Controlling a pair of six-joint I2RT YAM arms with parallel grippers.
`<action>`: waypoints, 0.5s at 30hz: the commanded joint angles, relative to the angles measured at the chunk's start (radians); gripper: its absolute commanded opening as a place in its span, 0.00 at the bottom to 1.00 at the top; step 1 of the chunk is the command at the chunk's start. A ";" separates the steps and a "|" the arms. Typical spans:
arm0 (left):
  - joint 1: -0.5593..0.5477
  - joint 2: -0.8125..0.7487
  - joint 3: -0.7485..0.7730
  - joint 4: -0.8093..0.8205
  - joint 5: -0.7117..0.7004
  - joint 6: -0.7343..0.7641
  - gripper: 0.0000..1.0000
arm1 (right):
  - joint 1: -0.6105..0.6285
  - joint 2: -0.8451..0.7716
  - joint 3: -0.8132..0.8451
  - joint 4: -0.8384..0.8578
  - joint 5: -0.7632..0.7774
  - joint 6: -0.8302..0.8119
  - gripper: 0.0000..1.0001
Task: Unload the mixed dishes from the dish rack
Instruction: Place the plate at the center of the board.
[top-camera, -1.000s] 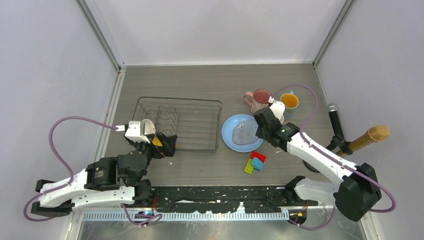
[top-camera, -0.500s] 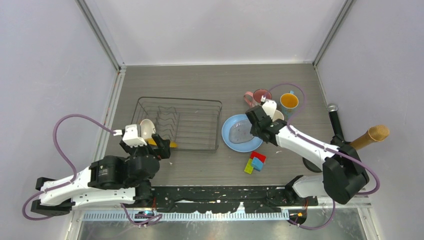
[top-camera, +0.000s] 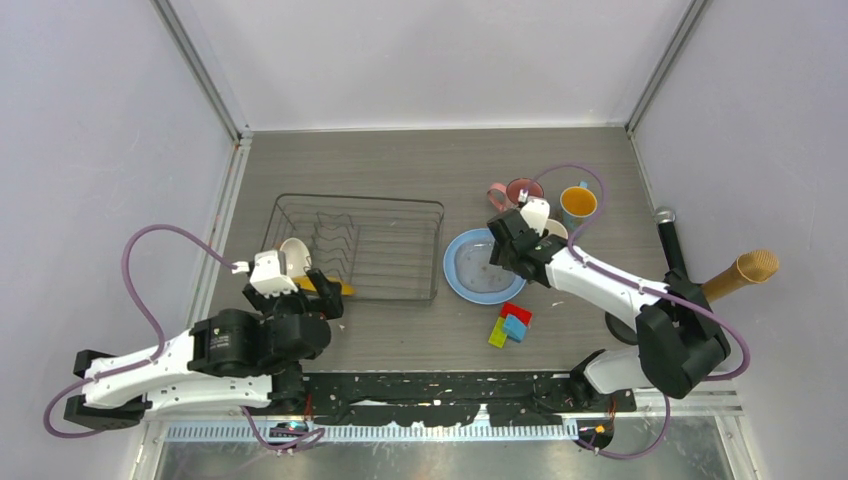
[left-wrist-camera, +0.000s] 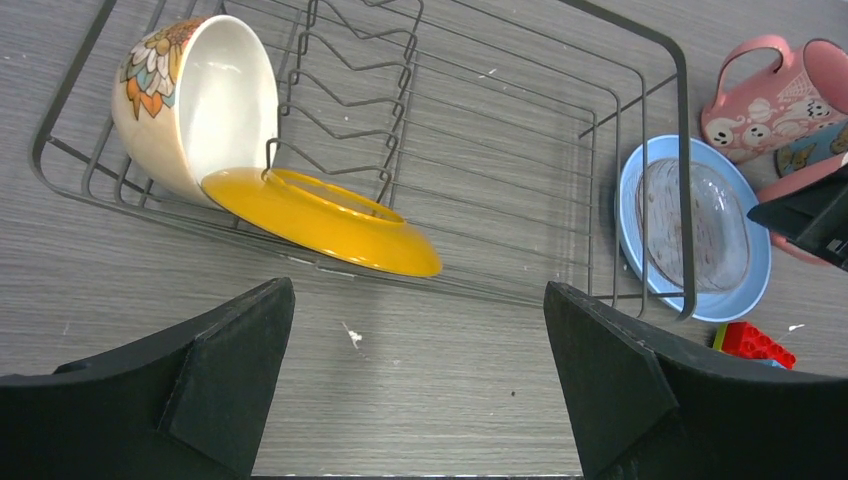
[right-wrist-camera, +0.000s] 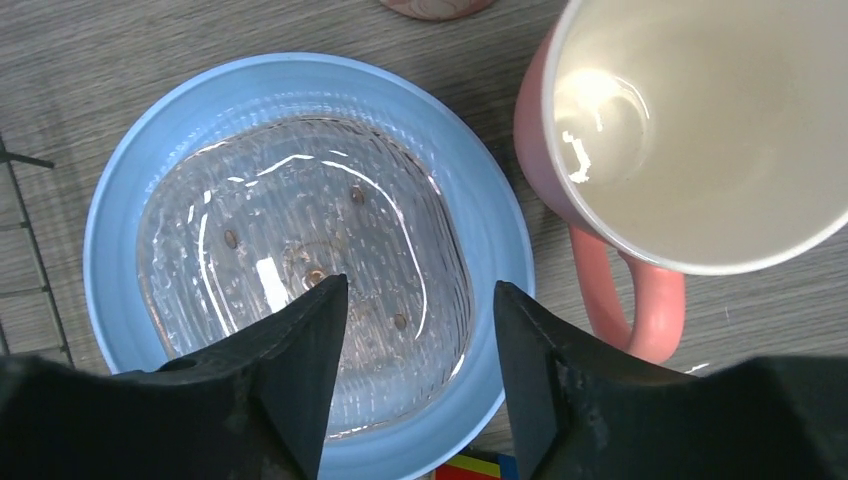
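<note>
Left gripper (left-wrist-camera: 417, 300) is coming down toward the yellow plate (left-wrist-camera: 320, 222), jaws spread wide and empty.
That plate lies tilted across the near rim of the dish rack (left-wrist-camera: 640, 45), touching the cream bowl (left-wrist-camera: 200, 100) tipped on its side inside. Right gripper (right-wrist-camera: 418, 290) hangs open over the light blue plate (right-wrist-camera: 480, 200) beside the rack, with a salmon mug (right-wrist-camera: 690, 130) just beside it.
</note>
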 joint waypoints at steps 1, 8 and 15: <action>-0.001 0.013 0.006 0.053 -0.012 -0.025 1.00 | 0.003 -0.024 0.057 0.017 -0.033 -0.020 0.65; 0.023 0.016 -0.015 0.089 0.023 -0.009 1.00 | 0.003 -0.114 0.082 0.024 -0.099 -0.057 0.86; 0.152 0.075 -0.016 0.119 0.128 0.004 1.00 | 0.003 -0.254 0.062 0.024 -0.121 -0.085 0.98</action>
